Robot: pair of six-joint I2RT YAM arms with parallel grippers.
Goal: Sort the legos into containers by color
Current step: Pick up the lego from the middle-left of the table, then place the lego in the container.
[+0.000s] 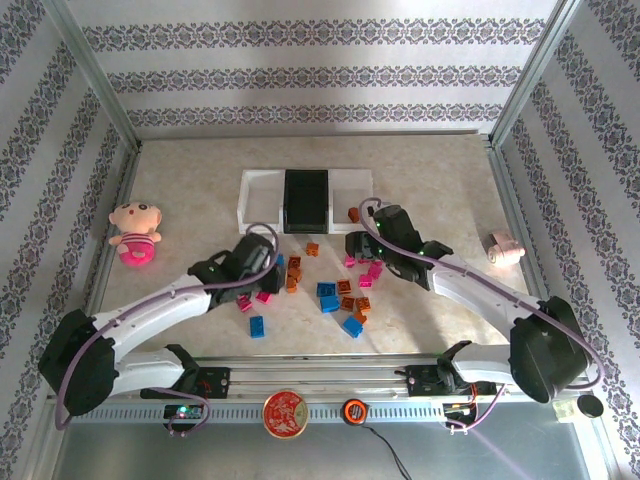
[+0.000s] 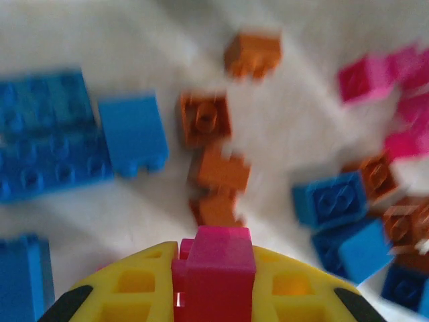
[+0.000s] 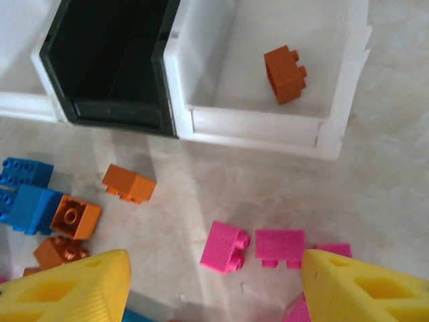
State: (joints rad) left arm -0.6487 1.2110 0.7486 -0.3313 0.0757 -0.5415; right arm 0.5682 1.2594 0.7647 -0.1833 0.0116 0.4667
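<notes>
Containers [image 1: 262,200] number 3, holding 1 orange lego [image 3: 285,74].

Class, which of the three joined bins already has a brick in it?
The white bin right of the black one: a single orange brick lies inside it.

Legos [image 1: 328,296] before containers [image 1: 261,196], doll [image 1: 135,233] left

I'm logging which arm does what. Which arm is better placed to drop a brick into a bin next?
Probably the left: the left tool is shut on a magenta brick, ready to carry over. The right tool, though facing the bins, is open and empty above loose pink bricks.
</notes>
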